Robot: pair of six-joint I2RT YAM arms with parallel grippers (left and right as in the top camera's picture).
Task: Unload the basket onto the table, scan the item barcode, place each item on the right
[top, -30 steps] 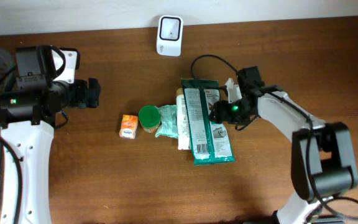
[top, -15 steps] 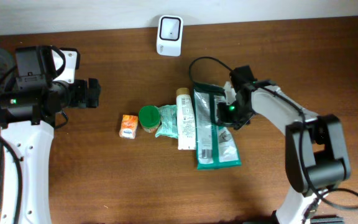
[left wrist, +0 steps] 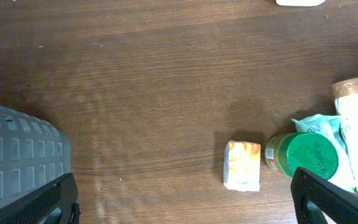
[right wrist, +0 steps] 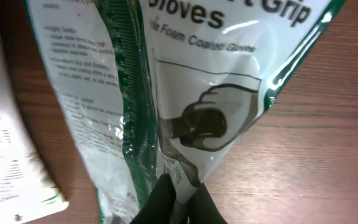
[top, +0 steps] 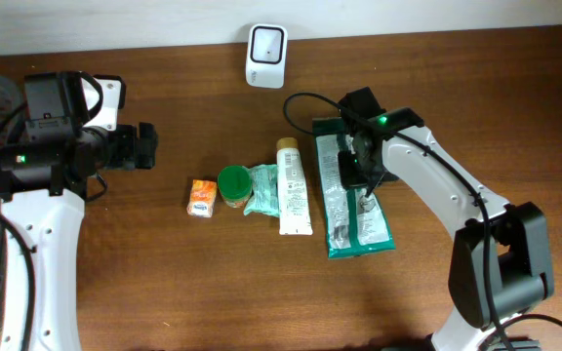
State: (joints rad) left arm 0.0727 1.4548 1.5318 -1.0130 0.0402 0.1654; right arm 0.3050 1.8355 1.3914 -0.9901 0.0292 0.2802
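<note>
Glove packet [top: 354, 190], green and white film, is held up off the wooden table [top: 164, 283], right of centre, with its long axis running from near the scanner side towards the front edge and its lower end tilted slightly outward. In the right wrist view the packet [right wrist: 185, 93] shows the print "Foam Coated Gloves" and a drawing of a glove; no barcode can be made out in any view. Right gripper [top: 352, 166] sits over the packet's upper half. The wrist view shows its two dark fingertips [right wrist: 160, 196] pinched together on a fold of the film, so the right gripper [right wrist: 180, 196] is closed on the glove packet. Just beside the packet on its left lies a white tube [top: 293, 187], roughly parallel to it. Next come a crumpled teal pouch [top: 264, 192], a green-lidded jar [top: 233, 183] and a small orange box [top: 201, 198], forming a row. White scanner [top: 265, 43] stands at the far table edge, well apart from the packet. Left gripper [top: 142, 146] is at the left side with jaws spread wide and holds nothing; its wrist view shows the box [left wrist: 242, 164], the jar [left wrist: 306, 155] and a grey basket [left wrist: 17, 155].
</note>
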